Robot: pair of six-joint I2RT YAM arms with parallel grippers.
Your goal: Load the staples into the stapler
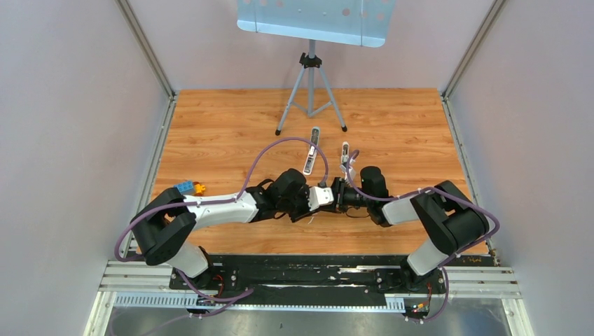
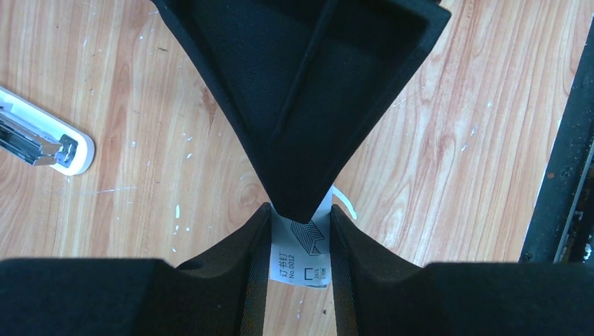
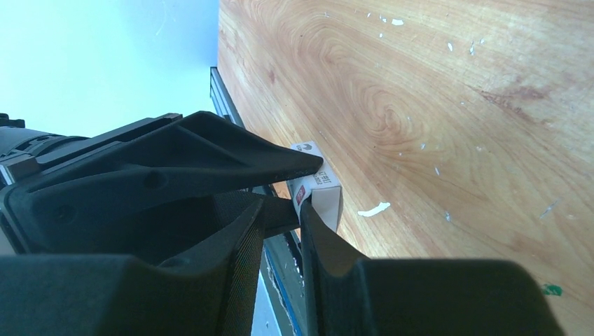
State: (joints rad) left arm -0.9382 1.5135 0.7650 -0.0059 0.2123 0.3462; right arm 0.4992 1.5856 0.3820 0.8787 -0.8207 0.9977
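The stapler (image 1: 311, 151) lies opened out on the wooden table just beyond both grippers; its whitish end with the metal channel shows in the left wrist view (image 2: 45, 140). A second slim grey-white piece (image 1: 344, 154) lies to its right. My left gripper (image 2: 299, 213) is shut on the sides of a small white carton (image 2: 301, 255). My right gripper (image 3: 284, 206) meets it tip to tip and is slightly open at the carton's end with the reddish mark (image 3: 323, 178). The two meet at mid-table (image 1: 329, 197). The staples are in the carton.
A tripod (image 1: 310, 91) stands at the back middle under a pale panel. A small blue and orange object (image 1: 190, 187) sits by the left arm. Metal frame rails (image 1: 157, 161) bound the table's left and right edges.
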